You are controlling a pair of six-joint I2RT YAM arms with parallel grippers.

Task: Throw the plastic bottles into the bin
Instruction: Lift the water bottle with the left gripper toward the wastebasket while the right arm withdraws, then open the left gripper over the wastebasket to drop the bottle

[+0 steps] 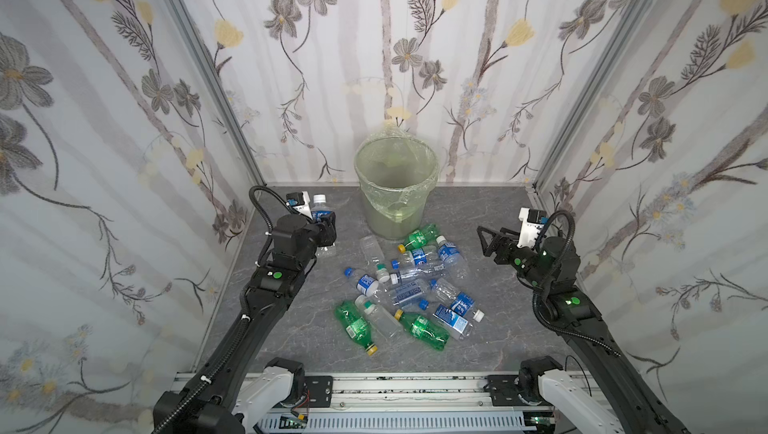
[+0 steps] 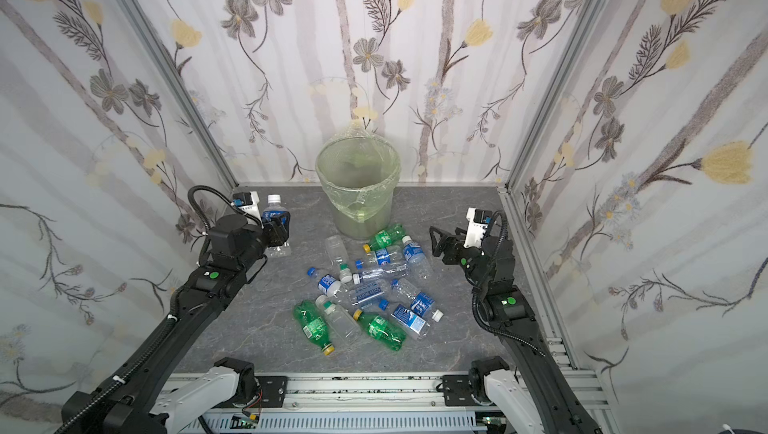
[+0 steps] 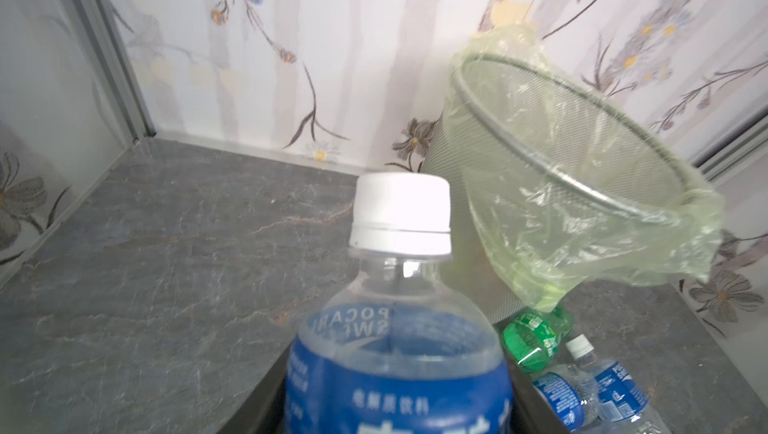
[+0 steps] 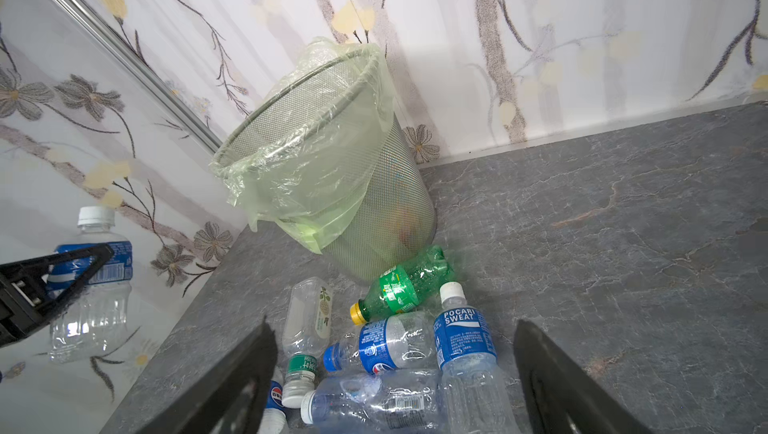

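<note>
While our left gripper [image 1: 326, 231] clamps a white-capped bottle [image 1: 321, 214] upright, left of the bin [image 1: 395, 186], our right gripper [image 1: 484, 242] hangs, fingers [image 4: 552, 373] wide, beside the heap of bottles [image 1: 409, 292].

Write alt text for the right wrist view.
The open right gripper faces a heap of plastic bottles lying at the foot of a mesh bin lined with a green bag. Nearby, the left gripper holds a white-capped bottle upright.

Pretty sure the bin [image 4: 399, 203] is fine metal mesh, lined with a thin, crinkly, shiny green plastic bag [image 4: 307, 170]. The bottles [image 4: 465, 344] are clear glossy plastic, and the table [image 4: 602, 224] is matt grey, stone-veined.
</note>
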